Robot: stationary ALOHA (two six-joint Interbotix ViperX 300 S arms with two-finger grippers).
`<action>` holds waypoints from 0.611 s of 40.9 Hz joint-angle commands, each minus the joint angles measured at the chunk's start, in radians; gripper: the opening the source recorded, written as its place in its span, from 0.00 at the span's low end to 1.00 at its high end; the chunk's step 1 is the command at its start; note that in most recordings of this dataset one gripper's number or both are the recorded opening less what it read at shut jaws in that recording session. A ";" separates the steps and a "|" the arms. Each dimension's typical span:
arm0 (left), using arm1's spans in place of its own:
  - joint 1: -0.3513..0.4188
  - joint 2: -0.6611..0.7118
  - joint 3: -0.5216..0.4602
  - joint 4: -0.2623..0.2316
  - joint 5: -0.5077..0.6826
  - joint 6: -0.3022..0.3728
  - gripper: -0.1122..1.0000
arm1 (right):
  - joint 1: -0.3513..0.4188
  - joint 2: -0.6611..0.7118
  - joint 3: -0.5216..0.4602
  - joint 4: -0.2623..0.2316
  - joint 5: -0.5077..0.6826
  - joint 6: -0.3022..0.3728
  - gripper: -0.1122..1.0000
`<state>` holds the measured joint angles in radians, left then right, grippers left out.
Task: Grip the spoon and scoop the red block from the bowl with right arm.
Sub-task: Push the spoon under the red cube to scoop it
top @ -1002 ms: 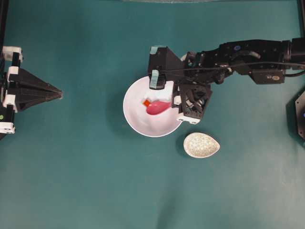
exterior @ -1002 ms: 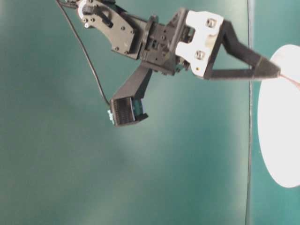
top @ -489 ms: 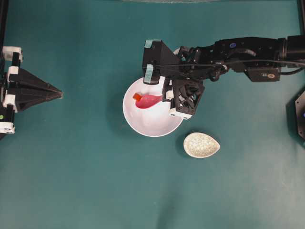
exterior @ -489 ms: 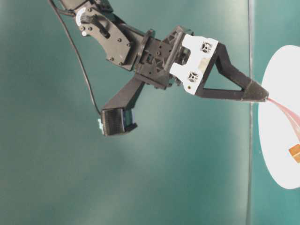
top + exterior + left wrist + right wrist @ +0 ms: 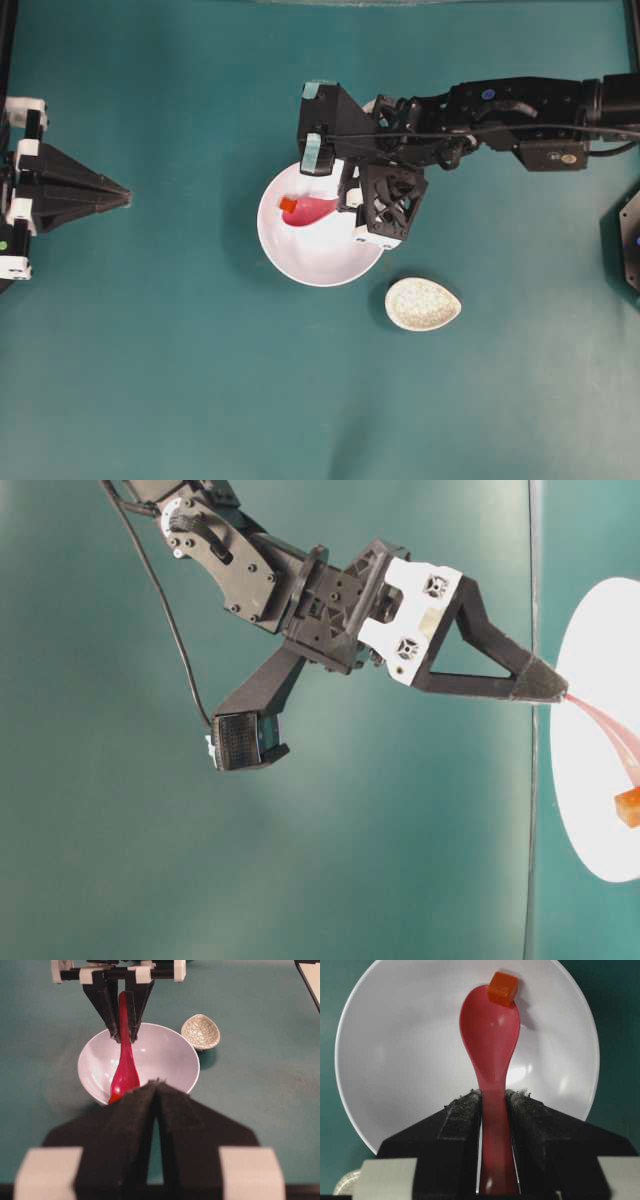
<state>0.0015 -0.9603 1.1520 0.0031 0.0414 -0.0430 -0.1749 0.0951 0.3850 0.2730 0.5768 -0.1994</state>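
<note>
The right gripper (image 5: 494, 1102) pinches the handle of the pink spoon (image 5: 490, 1030) so its scoop reaches into the white bowl (image 5: 380, 1050), where the red block (image 5: 502, 987) sits on the scoop's front lip, probably not yet fully scooped.

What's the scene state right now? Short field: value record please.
right tool: shut on spoon handle
spoon: scoop inside the bowl, tip toward the far wall
red block: at the scoop's tip edge, not in the hollow
bowl: white, on the teal table
speckled dish: beside the bowl, apart from it
left tool: shut, holding nothing, away from the bowl
</note>
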 commanded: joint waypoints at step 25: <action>-0.002 0.009 -0.015 0.003 -0.006 0.000 0.12 | -0.002 -0.110 0.028 -0.002 -0.012 0.002 0.32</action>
<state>0.0015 -0.9603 1.1520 0.0046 0.0414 -0.0430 -0.1779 0.0245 0.4111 0.2730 0.5752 -0.1994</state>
